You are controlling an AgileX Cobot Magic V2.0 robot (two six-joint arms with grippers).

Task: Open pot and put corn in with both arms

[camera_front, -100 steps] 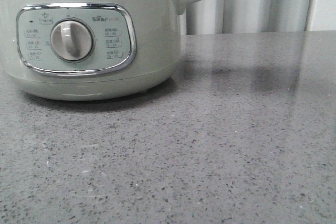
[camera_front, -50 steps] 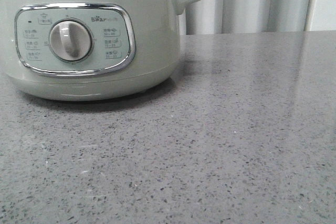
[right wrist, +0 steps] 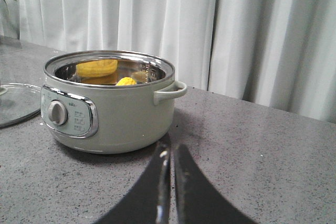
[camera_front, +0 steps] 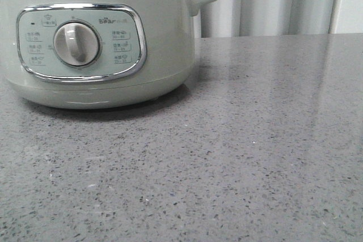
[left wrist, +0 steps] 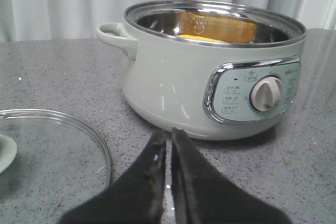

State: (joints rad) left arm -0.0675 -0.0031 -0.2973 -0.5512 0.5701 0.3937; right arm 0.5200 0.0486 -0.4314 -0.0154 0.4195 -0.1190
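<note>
The pot [camera_front: 96, 43] stands open at the left of the front view, its dial [camera_front: 75, 43] facing me. The corn [right wrist: 126, 81] lies inside it, a yellow end showing over the steel rim; from the left wrist view a large yellow part of the corn [left wrist: 202, 38] shows. My left gripper [left wrist: 169, 136] is shut and holds nothing, low over the table just short of the pot's base. My right gripper [right wrist: 172, 151] is also shut and holds nothing, on the pot's handle side. Neither arm appears in the front view.
A glass lid [left wrist: 58, 145] lies flat on the grey speckled table [camera_front: 244, 157], beside the pot on the left arm's side; its edge [right wrist: 13, 109] also shows in the right wrist view. White curtains [right wrist: 236, 30] hang behind the table.
In the front view the pot sits very slightly further left than a second ago. Nothing has moved over the last half second.
</note>
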